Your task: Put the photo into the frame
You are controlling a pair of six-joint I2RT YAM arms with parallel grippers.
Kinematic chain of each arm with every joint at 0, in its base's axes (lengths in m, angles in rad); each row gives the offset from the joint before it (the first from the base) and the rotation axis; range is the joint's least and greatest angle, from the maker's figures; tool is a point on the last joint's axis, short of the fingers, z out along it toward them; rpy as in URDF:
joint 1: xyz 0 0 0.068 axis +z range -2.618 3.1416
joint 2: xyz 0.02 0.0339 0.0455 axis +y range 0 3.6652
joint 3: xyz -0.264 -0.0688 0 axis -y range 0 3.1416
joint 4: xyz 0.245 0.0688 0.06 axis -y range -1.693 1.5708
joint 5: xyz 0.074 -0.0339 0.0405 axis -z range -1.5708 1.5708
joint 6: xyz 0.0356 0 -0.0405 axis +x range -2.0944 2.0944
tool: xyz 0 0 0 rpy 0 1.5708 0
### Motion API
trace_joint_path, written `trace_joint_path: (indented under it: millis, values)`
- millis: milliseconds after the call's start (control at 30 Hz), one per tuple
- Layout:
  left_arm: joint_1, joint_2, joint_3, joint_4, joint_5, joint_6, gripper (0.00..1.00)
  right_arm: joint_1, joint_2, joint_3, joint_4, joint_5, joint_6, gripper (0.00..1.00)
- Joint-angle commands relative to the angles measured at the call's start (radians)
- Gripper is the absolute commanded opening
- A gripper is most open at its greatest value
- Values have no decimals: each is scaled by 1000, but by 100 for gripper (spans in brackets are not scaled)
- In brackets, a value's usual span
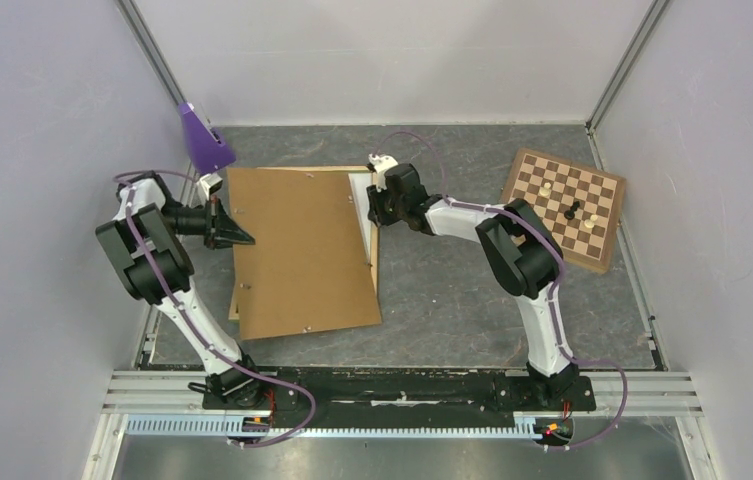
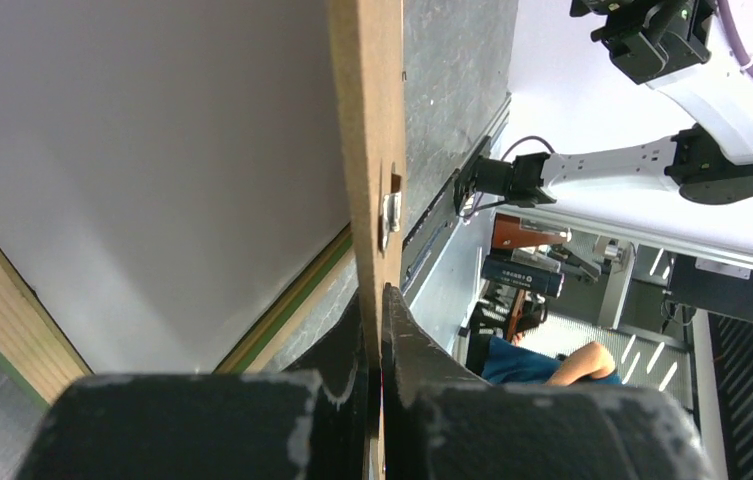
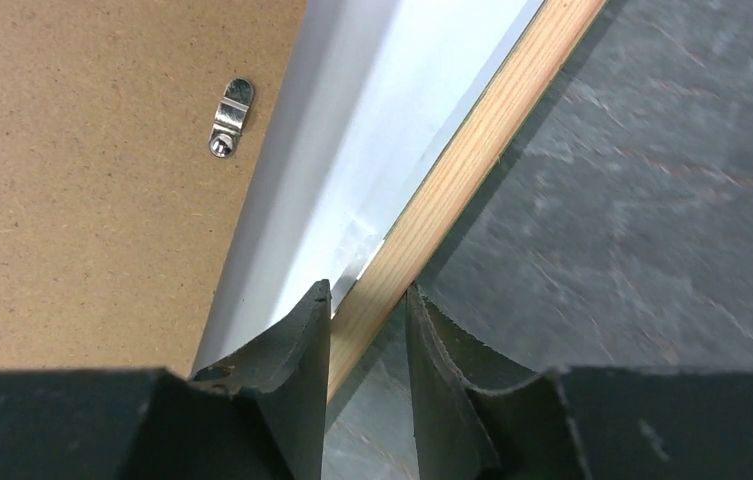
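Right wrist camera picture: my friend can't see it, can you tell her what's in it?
The right tool straddles the pale wooden rail of the frame. Left of the rail lies the photo, white side showing, then a brown board with a small metal clip; grey table lies on the right.

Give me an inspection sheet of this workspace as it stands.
Surface: dark grey mat, partly covered.
Job's things: photo, white side up, lies against a rail of the frame, beneath the tilted hardboard panel.
Clutter: chessboard with chess pieces, far right; purple object, far left.
Grippers: left gripper shut on the panel's edge; right gripper astride the frame rail, grip unclear.
Cables: purple cables along both arms, clear of the work.
Surroundings: pale walls; a person beyond the rig.
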Motion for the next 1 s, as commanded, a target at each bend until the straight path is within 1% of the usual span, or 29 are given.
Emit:
trace_joint_path:
  millis: [0, 100, 300, 667, 800, 967]
  values:
    - [-76, 4, 40, 120, -41, -24, 2, -44, -89, -84, -42, 30, -96, 16]
    - [-125, 19, 56, 155, -43, -59, 2, -57, -127, -137, -45, 31, -128, 13]
    - [-217, 66, 101, 153, -42, -70, 2, -91, -205, -241, -50, 28, -195, 9]
    - [-408, 162, 223, 103, 17, -58, 2, -185, -350, -428, -38, -4, -360, 4]
    - [-441, 176, 229, 187, 54, -146, 2, -216, -394, -495, -19, -18, -380, 4]
    - [-445, 176, 165, 353, 120, -299, 2, -226, -437, -555, 16, -36, -390, 3]
